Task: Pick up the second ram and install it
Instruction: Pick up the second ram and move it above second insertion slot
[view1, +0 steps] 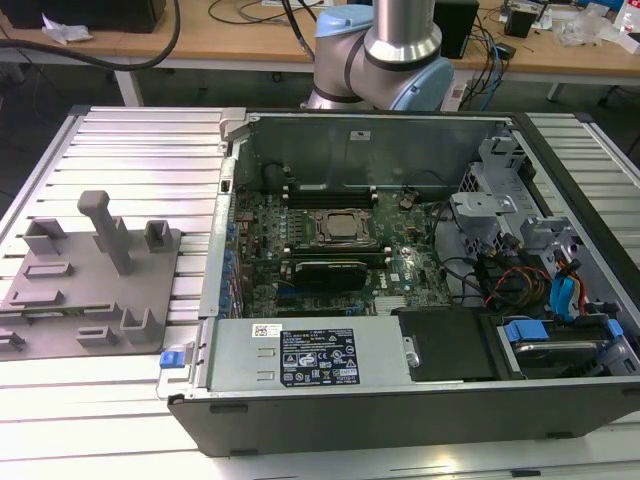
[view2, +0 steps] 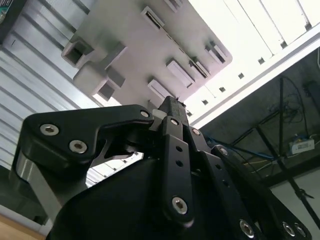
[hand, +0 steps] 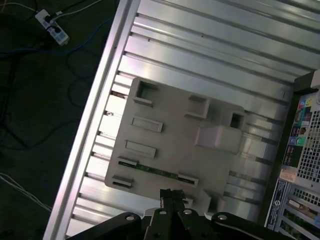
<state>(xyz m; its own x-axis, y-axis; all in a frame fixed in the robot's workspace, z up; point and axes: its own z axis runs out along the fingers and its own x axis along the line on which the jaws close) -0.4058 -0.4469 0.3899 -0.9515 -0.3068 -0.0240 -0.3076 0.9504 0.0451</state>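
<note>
The ram (hand: 156, 170) should be light, stiff and brittle, so I'd take it by its long edges near the middle, clear of chips and contacts. From here it's just a thin green strip, seemingly on edge, seated in the grey tray (hand: 170, 125) between 2 small blocks, out on the ribbed table (hand: 225, 50) beside the open case (view1: 400, 260). The gripper (hand: 170, 193) hangs above the tray near it, fingers pressed together, holding nothing.

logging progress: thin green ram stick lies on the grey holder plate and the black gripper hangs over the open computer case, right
No: the first wrist view shows the black gripper over the grey holder plate, not the open computer case. The thin green ram stick lies on it.
</note>
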